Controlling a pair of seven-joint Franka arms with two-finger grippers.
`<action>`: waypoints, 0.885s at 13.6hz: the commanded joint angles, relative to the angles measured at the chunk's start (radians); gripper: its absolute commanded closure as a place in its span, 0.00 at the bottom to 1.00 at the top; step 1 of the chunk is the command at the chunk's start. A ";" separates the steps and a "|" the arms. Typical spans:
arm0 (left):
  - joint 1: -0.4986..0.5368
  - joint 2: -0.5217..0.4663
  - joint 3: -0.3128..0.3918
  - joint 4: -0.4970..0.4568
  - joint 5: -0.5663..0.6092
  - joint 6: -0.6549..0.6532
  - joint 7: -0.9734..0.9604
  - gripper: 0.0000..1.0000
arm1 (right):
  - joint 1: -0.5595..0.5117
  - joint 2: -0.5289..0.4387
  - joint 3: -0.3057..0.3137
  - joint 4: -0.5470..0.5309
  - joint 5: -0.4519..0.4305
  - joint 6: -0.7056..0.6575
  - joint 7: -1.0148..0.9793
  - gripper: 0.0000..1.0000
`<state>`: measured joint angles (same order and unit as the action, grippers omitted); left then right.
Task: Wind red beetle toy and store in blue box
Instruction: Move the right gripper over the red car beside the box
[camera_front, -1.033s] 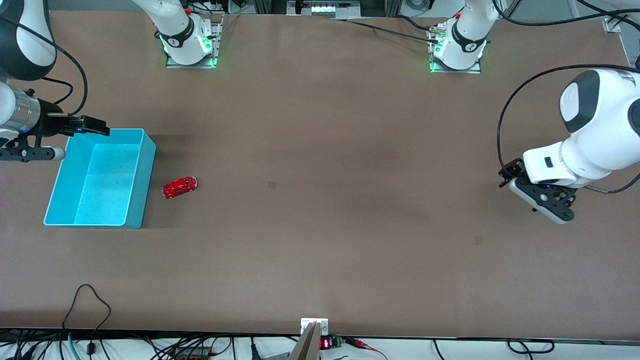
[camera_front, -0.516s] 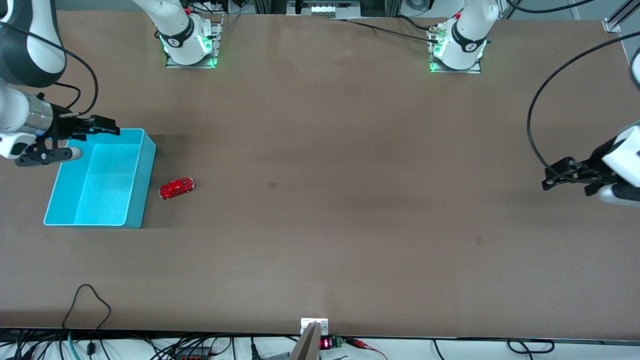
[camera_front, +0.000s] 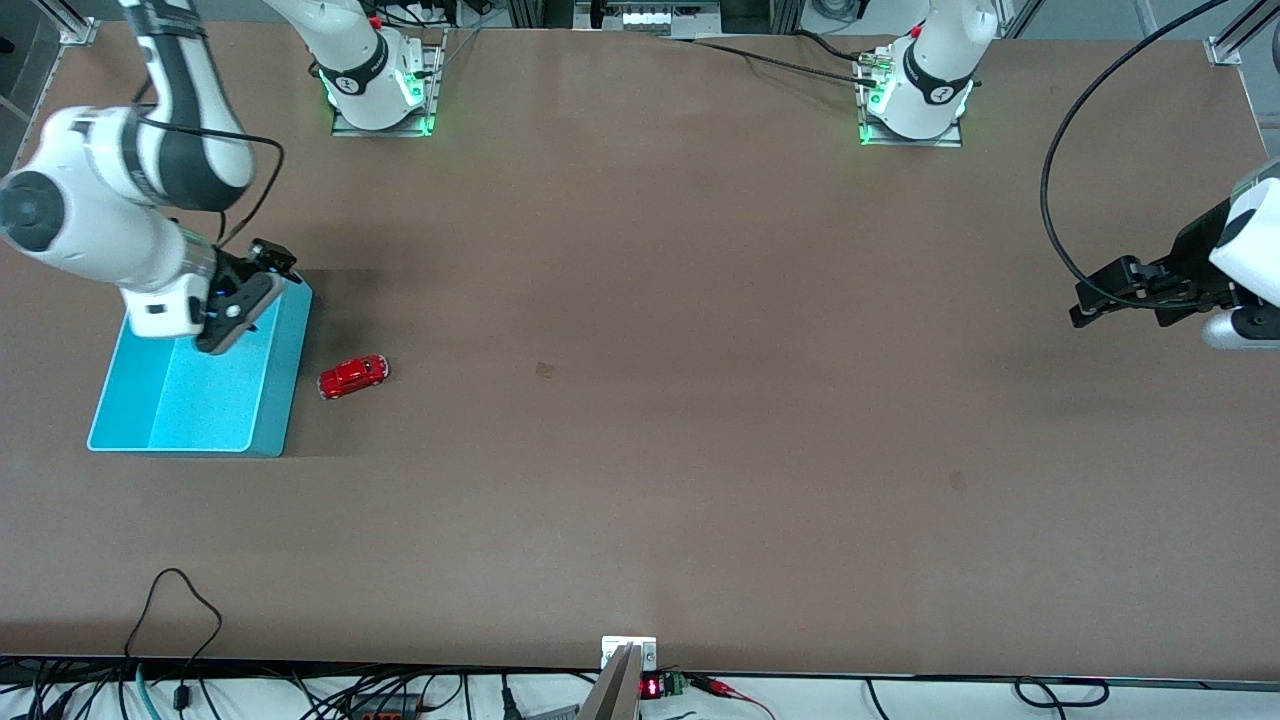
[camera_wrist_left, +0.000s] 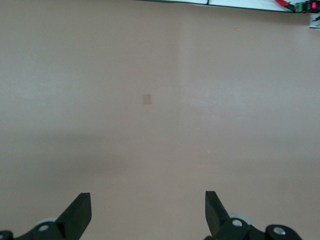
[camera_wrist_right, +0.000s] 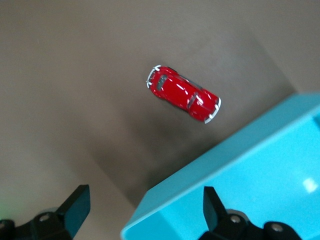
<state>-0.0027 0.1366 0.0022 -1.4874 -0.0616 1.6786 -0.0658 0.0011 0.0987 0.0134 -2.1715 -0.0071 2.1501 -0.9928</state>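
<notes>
beetle toy (camera_front: 354, 376) upright, lengthwise across table, beside box (camera_front: 262, 400)

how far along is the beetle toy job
The winding looks done, but the red beetle toy sits on the table beside the blue box, not in it. In hand: the right gripper hovers over the box, jaws open and empty. The left gripper waits, open. Left: grasp, store.

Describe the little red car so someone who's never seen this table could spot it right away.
Find the blue box, the big open bin at the right arm's end of the table. The red beetle toy sits on the bare tabletop beside it, toward the table's middle, not touching it. It is the only red thing there, tiny, glossy and rounded, with pale bumpers.
</notes>
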 joint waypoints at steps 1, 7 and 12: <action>0.019 -0.031 0.021 -0.048 -0.015 0.004 0.003 0.00 | -0.006 -0.002 0.043 -0.080 -0.062 0.135 -0.202 0.00; 0.024 -0.088 0.009 -0.140 -0.004 0.053 0.017 0.00 | 0.000 0.120 0.076 -0.085 -0.077 0.338 -0.582 0.00; 0.024 -0.080 0.012 -0.120 -0.007 0.044 0.017 0.00 | 0.003 0.180 0.077 -0.079 -0.099 0.421 -0.607 0.00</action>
<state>0.0205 0.0748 0.0127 -1.5920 -0.0616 1.7134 -0.0637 0.0038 0.2539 0.0879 -2.2578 -0.0877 2.5347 -1.5832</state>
